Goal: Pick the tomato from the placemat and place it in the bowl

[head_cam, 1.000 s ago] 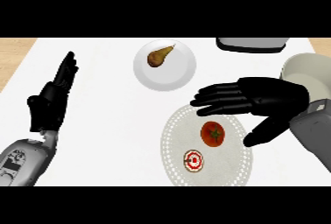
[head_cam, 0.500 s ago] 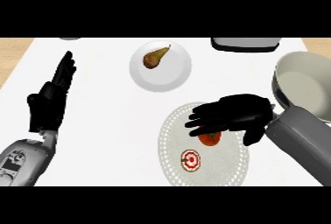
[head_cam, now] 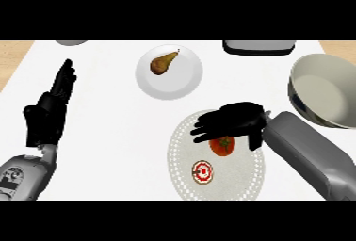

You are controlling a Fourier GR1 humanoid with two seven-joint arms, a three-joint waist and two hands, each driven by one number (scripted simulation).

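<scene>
I count one tomato, one bowl, one lacy white placemat, one white plate carrying one pear, and one red-and-white round thing on the mat. The tomato sits on the placemat's upper middle, round, so I can't give it a long axis or say which way it points. My right hand arches over it, fingers stretched out to the left past it. My left hand rests at the left, fingers straight and upward.
</scene>
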